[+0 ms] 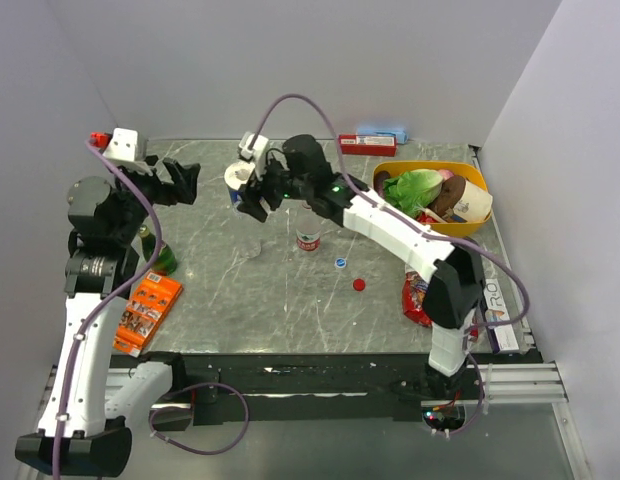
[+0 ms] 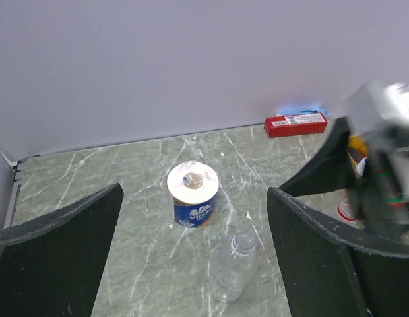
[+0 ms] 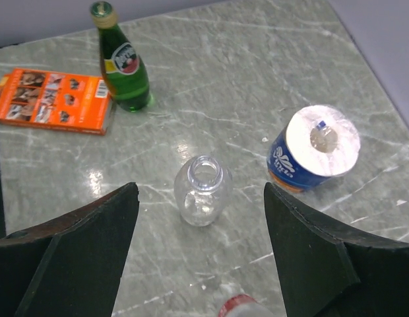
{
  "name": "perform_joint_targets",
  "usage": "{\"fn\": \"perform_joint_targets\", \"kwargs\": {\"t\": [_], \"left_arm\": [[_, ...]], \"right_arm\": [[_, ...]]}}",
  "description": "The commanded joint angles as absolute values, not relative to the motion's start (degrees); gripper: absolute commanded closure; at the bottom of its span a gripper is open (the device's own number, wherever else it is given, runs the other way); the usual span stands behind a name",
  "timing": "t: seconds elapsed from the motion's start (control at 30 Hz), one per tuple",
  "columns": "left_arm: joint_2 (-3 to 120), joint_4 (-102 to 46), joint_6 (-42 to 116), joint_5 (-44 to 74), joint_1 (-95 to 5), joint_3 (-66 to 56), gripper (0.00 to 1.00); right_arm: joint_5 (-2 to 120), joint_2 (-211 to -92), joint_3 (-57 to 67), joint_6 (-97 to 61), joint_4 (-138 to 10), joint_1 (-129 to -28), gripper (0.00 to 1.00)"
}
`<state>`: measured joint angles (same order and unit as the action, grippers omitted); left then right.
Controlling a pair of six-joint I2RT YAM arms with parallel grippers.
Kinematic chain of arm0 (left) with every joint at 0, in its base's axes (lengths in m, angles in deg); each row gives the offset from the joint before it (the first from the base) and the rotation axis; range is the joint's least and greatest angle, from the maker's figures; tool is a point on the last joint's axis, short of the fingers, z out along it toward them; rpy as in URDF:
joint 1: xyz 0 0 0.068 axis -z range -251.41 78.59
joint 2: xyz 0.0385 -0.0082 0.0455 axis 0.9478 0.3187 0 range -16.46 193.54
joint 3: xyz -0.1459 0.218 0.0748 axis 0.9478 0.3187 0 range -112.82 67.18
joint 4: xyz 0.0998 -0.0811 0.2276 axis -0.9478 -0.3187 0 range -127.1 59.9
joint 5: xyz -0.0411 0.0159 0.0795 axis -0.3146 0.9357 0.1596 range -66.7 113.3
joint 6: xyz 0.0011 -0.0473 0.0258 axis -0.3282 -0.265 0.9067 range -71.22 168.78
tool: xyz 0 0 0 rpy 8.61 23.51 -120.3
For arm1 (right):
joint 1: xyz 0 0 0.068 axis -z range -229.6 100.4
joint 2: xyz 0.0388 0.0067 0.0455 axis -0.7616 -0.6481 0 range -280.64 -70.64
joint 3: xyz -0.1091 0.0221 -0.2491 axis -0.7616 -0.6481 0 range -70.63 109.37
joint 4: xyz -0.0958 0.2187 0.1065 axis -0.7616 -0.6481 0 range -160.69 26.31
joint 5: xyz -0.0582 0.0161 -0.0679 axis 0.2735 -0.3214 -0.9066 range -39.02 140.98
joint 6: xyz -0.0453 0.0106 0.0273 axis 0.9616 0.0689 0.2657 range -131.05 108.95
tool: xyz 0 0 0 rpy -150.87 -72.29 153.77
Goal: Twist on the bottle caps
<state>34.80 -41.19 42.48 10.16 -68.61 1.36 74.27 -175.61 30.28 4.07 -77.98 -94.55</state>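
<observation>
At the left we found the left tool (image 1: pixel 180 182) hanging above the far-left part of the bench (image 1: pixel 250 300), its jaws spread wide and gripping nothing. A green glass bottle (image 1: pixel 164 258) stood on the bench nearer the front edge. Next across, the small clear bottle (image 3: pixel 202 191) stood upright, its long axis vertical and its mouth bare, with a toilet roll (image 3: pixel 314 148) near it. The right tool (image 1: pixel 252 203) hovered above this bottle, which showed between the fingers in the wrist view. Its jaws were well open and touched nothing, so we counted it empty. Further right stood the labelled bottle (image 1: pixel 308 236), also upright; we could not tell whether its neck carried a cap. Then came two loose caps lying flat on the bench: the blue cap (image 1: pixel 340 263) near the labelled bottle's base, and the red cap (image 1: pixel 359 284) a little further right and nearer the front. We saw no third cap. Both caps lay right of the right tool and toward the front edge, well apart from the left tool. So we judged the right arm the better placed to fetch one and carry it back over the open mouth.
</observation>
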Motion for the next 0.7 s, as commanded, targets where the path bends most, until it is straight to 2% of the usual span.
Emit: {"fn": "perform_joint_targets", "kwargs": {"t": [0.0, 0.43, 0.6, 0.67], "left_arm": [[32.2, -41.4, 40.4, 9.1, -70.0, 2.0, 0.04], [31.3, -42.1, 39.2, 5.2, -74.5, 4.3, 0.04], [30.8, -43.0, 39.8, 4.6, -75.5, 4.9, 0.04], [30.7, -43.5, 40.1, 4.2, -75.8, 4.9, 0.04]], "right_arm": [[69.3, -179.0, 34.1, 1.4, -74.9, -95.0, 0.17], [70.8, -185.9, 34.6, 1.0, -72.3, -96.9, 0.18], [73.0, -188.1, 35.7, 1.8, -70.5, -96.9, 0.28], [73.4, -188.6, 35.8, 1.9, -70.2, -96.9, 0.39]]}}
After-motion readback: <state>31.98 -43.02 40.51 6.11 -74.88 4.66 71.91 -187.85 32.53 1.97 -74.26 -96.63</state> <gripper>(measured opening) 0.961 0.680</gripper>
